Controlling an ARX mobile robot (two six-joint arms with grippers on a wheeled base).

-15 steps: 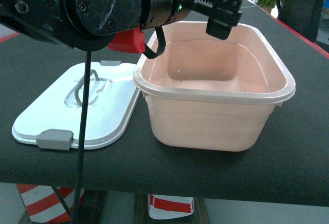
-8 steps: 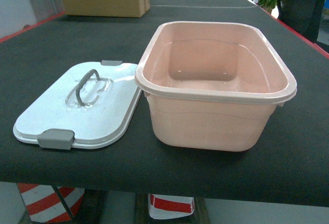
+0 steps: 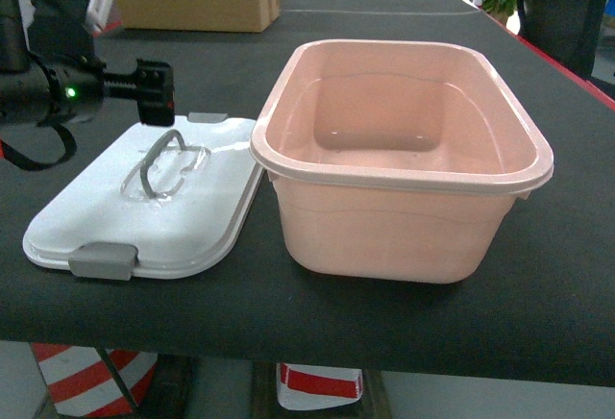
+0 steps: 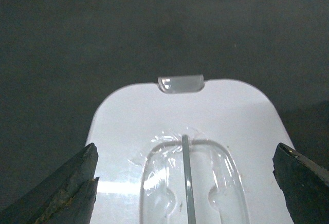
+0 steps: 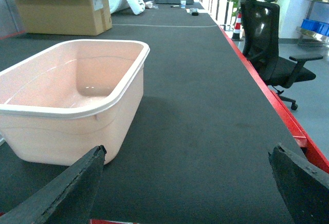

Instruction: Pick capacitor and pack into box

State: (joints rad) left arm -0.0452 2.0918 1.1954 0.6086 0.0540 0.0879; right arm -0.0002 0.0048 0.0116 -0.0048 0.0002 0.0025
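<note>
Left gripper (image 4: 187, 183) spread wide above lid (image 3: 144, 198), nothing held. Right gripper (image 5: 187, 193) likewise parted, empty. Box (image 3: 404, 164) uncovered beside lid; no capacitor seen. Lid handle (image 3: 159, 160) best straddled centrally before closing.

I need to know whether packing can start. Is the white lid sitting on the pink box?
No, the lid lies flat on the table beside the box, whose top is open in the head view.

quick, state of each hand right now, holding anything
Left hand: open, empty, over the white lid.
Right hand: open, empty, beside the pink box.
</note>
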